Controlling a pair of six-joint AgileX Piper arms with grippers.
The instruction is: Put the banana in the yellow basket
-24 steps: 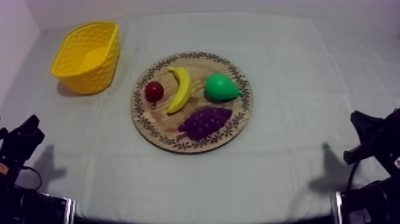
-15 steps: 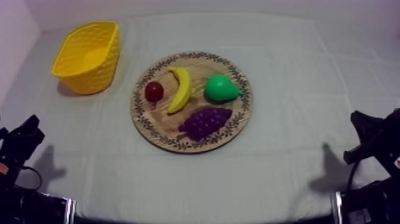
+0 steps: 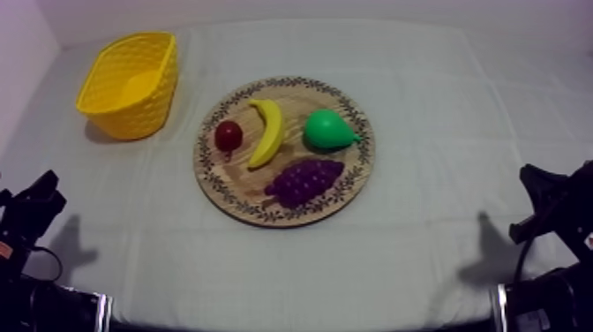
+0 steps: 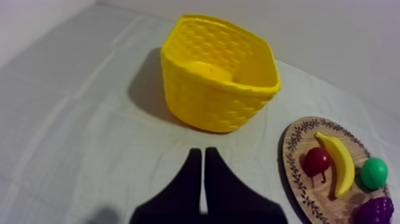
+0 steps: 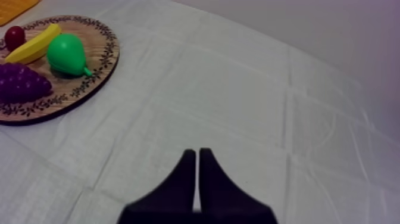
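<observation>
Well, open cloth between basket, board.

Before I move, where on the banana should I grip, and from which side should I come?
Probably the middle, from above, closing across its narrow width. The banana lies flat on the board, with the small red fruit close at one side and the pear at the other, so a sideways approach looks crowded.
</observation>
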